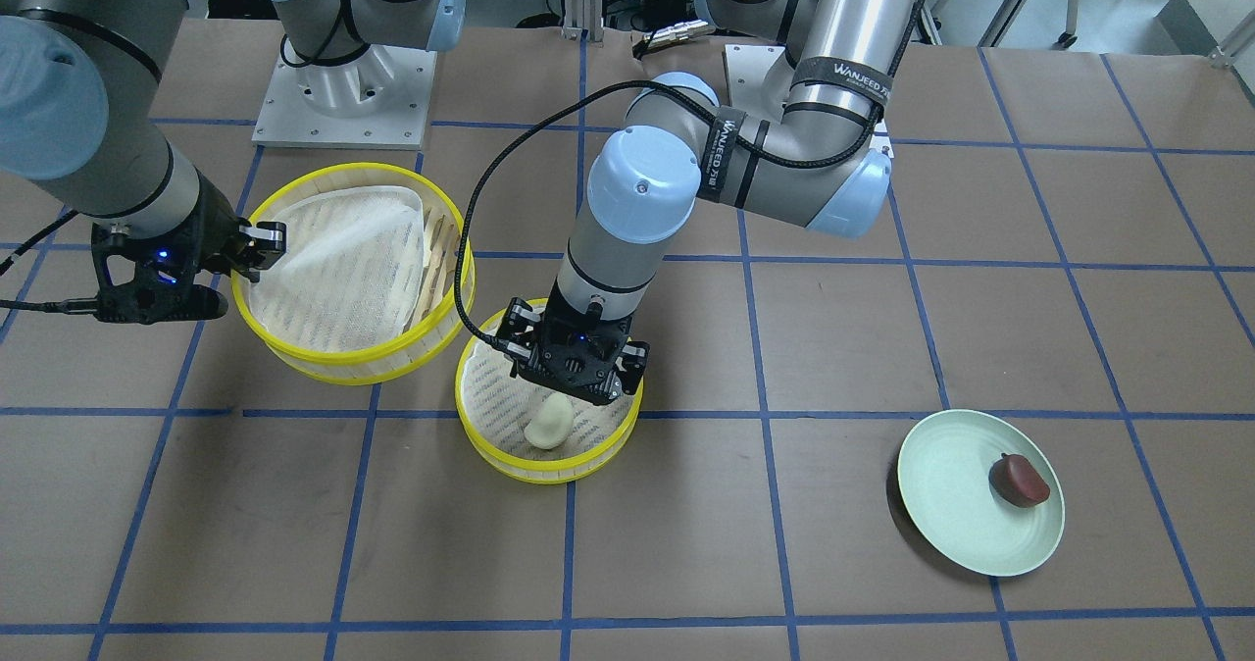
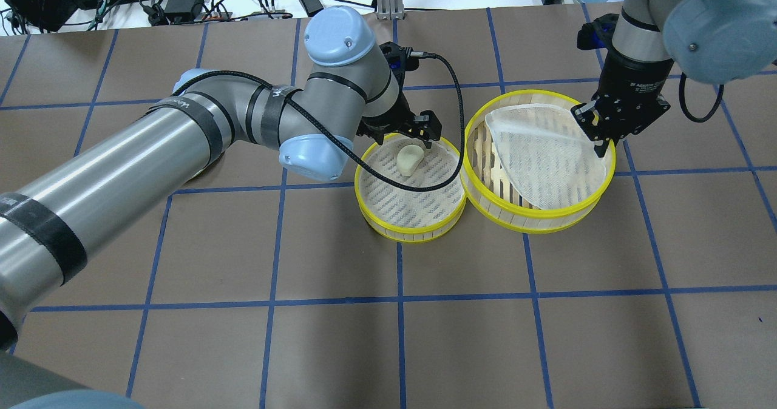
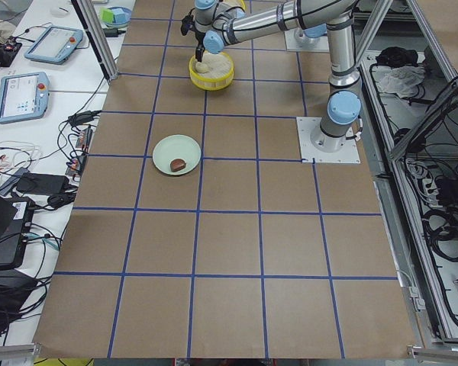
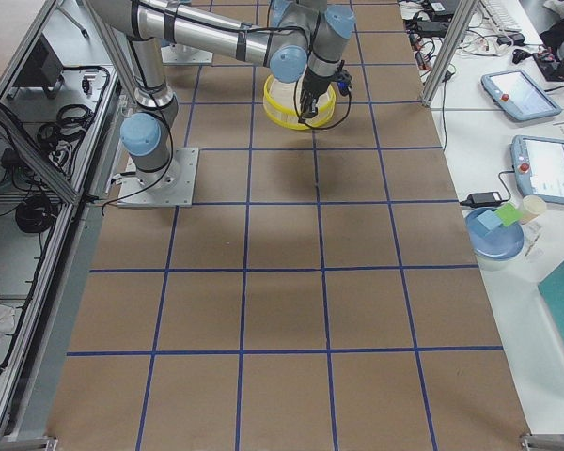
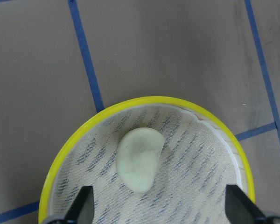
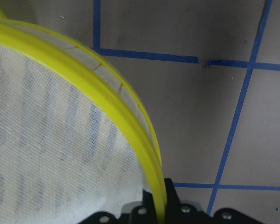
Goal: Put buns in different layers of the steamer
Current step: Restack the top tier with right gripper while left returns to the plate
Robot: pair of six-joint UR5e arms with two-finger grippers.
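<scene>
Of two yellow-rimmed steamer trays, one stands on the table and the other is held up beside it, not stacked. The cream-white bun [image 1: 549,421] lies on the mesh of the smaller tray [image 1: 471,437], and shows in the left wrist view [image 5: 139,158]. My left gripper [image 1: 578,386] hovers open just above that tray, over the bun and clear of it. My right gripper [image 1: 260,249] is shut on the rim of the larger tray [image 1: 333,365], as the right wrist view [image 6: 161,210] shows. That tray's white mesh liner [image 2: 540,154] lies tilted, baring the slats. The reddish-brown bun [image 1: 1020,480] sits on the pale green plate [image 1: 956,504].
The plate stands apart on the robot's left side of the brown, blue-gridded table [image 1: 833,347]. The left arm's black cable [image 2: 449,154] loops over the smaller tray. The two arm bases [image 1: 343,92] stand at the table's back edge.
</scene>
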